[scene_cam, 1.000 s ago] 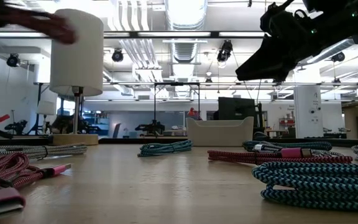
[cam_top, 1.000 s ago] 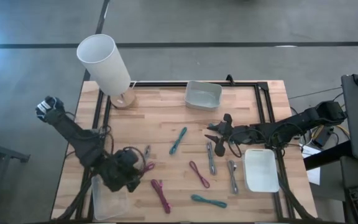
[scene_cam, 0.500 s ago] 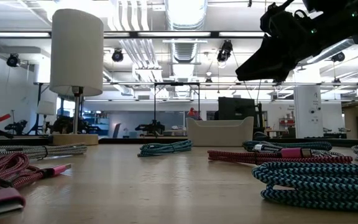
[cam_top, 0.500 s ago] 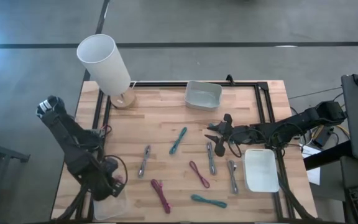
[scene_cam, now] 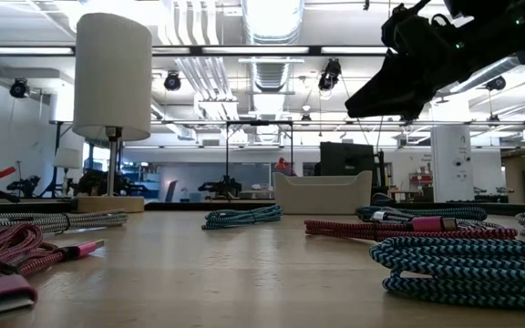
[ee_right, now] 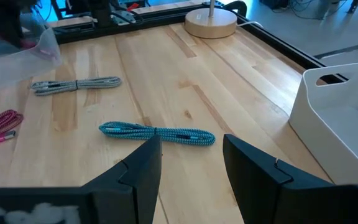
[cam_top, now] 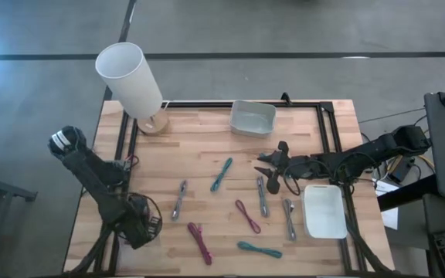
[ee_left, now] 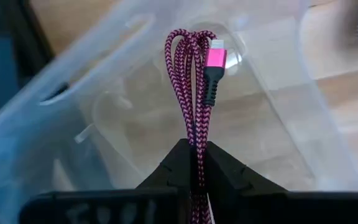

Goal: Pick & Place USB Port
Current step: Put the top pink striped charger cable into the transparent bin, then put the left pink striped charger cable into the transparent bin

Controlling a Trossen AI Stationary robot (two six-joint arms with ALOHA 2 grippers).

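A pink braided cable (ee_left: 191, 93), bundled in loops with a pink plug (ee_left: 215, 57), hangs from my left gripper (ee_left: 194, 163), which is shut on it. The gripper points down over a clear plastic bin (ee_left: 278, 124) at the table's near left corner (cam_top: 141, 225). My right gripper (cam_top: 273, 166) waits open above the table's right middle. Its fingers (ee_right: 145, 168) stand partly apart with nothing between them. A teal cable (ee_right: 157, 133) lies on the wood beyond them. My left gripper pinches the pink cable's bundle of several strands (ee_left: 194, 140) between its two fingers, which come from above and point down. The looped end and the plug hang below the fingertips inside the clear bin. Whether they touch the bin's floor cannot be told.
Loose cables lie across the middle of the table: grey (cam_top: 179, 199), teal (cam_top: 221, 174), grey (cam_top: 262, 194), pink (cam_top: 247, 216), pink (cam_top: 199, 242), teal (cam_top: 259, 249). A white tray (cam_top: 324, 211) sits near right, a grey bin (cam_top: 253, 117) far centre, a lamp (cam_top: 130, 77) far left.
My left gripper has carried the pink cable from the table's left middle toward the near left corner. It has sunk over the clear bin while its wrist rolled. The cable has stayed in the fingers.
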